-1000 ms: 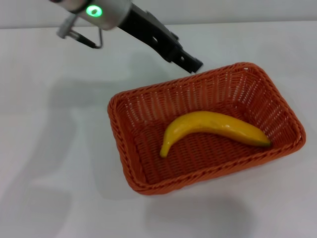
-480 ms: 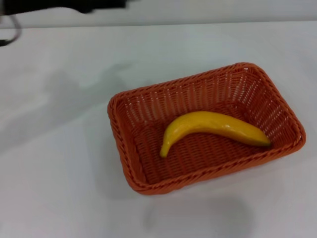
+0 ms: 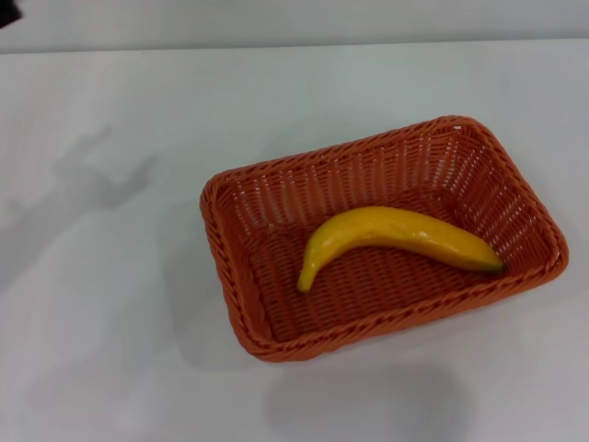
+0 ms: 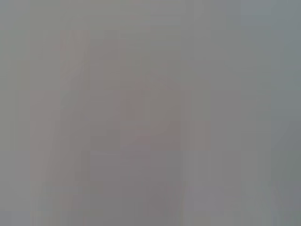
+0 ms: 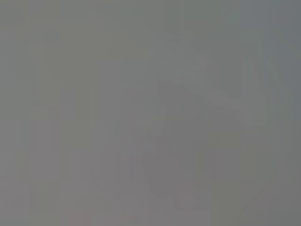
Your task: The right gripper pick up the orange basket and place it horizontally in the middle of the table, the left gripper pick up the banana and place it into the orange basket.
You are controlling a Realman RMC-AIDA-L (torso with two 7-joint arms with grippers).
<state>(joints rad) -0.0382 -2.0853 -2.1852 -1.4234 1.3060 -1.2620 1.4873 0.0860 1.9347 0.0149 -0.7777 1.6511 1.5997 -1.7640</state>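
The orange basket lies lengthwise on the white table, a little right of the middle in the head view. Inside it the yellow banana rests on the woven floor, its dark tip toward the right end and its stem toward the left. Nothing touches the basket or the banana. Only a dark sliver of my left gripper shows, at the far left corner, well away from the basket. My right gripper is out of view. Neither wrist view shows any of these things.
A faint shadow falls on the tabletop left of the basket. The table's far edge runs along the back of the head view.
My left arm has pulled back up and to the left, from above the basket's far side to the corner of the head view. The basket and banana have not moved.
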